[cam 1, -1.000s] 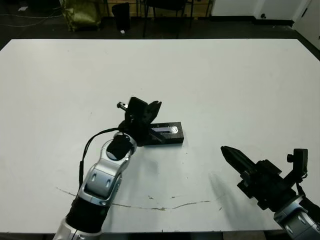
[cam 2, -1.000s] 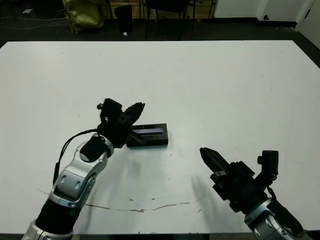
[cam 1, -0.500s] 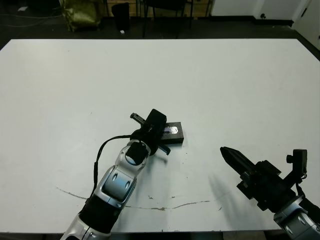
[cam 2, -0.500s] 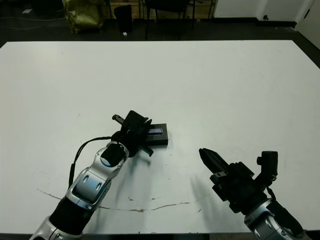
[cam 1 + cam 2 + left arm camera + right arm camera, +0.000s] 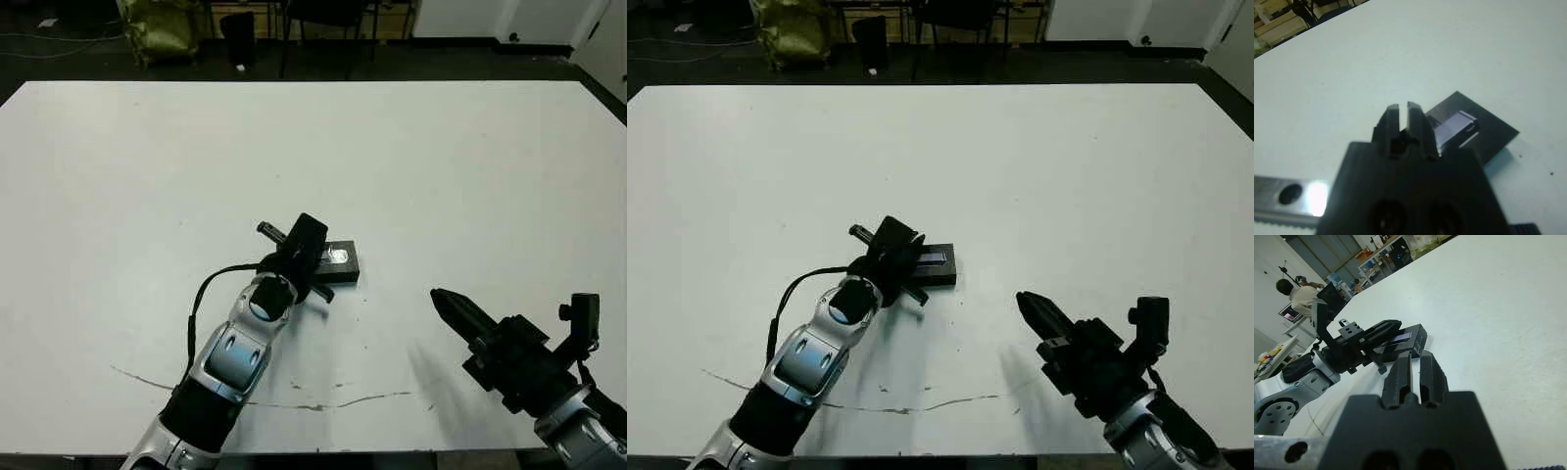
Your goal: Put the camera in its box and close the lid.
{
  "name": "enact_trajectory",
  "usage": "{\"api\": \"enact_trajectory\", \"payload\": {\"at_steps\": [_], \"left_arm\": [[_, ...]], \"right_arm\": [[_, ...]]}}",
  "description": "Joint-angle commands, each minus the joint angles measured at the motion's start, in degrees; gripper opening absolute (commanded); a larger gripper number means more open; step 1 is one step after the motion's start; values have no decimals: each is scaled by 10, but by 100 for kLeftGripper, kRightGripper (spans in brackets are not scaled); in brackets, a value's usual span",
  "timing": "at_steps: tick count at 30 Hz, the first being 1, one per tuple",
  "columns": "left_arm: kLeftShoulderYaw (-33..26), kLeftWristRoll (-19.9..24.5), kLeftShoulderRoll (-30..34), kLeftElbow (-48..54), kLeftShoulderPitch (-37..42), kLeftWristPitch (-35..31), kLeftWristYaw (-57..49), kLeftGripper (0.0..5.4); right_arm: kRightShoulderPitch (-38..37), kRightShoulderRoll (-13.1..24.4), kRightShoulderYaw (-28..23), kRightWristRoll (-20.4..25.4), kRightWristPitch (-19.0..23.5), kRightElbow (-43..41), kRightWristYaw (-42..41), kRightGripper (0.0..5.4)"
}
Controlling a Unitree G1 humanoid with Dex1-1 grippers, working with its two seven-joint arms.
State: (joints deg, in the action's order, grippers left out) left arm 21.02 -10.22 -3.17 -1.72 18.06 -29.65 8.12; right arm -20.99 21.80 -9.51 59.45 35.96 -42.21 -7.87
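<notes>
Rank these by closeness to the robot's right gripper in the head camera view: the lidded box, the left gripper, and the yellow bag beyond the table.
1. Lid on the box, mid-table
2. Left gripper, over the box's left end, nearly tied
3. Yellow bag, far-left floor

From the right gripper.

My left gripper [image 5: 306,257] covers the near end of the lid [image 5: 340,260], so only its far end with the pale stripe shows. Under the lid, the box and camera are hidden. In my left wrist view, the lid [image 5: 1469,132] is clear.
</notes>
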Motion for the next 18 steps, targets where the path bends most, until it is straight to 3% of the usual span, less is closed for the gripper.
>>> {"api": "enact_trajectory", "payload": {"at_steps": [1, 6, 11, 15, 18], "left_arm": [[-7, 11, 14, -27, -48, -47, 14, 2], [-46, 54, 19, 59, -72, -41, 38, 2], [-95, 102, 38, 210, -118, -30, 53, 2], [-164, 141, 61, 323, -160, -12, 55, 2], [-236, 195, 64, 371, -187, 5, 55, 2]], "right_arm": [[-5, -1, -1, -7, 1, 5, 4, 0], [-5, -2, -3, -6, 0, 1, 6, 0], [2, -5, -9, 14, 5, -3, 21, 0], [16, -10, -13, 34, 6, -1, 45, 0], [35, -10, -16, 45, 4, 16, 45, 0]]}}
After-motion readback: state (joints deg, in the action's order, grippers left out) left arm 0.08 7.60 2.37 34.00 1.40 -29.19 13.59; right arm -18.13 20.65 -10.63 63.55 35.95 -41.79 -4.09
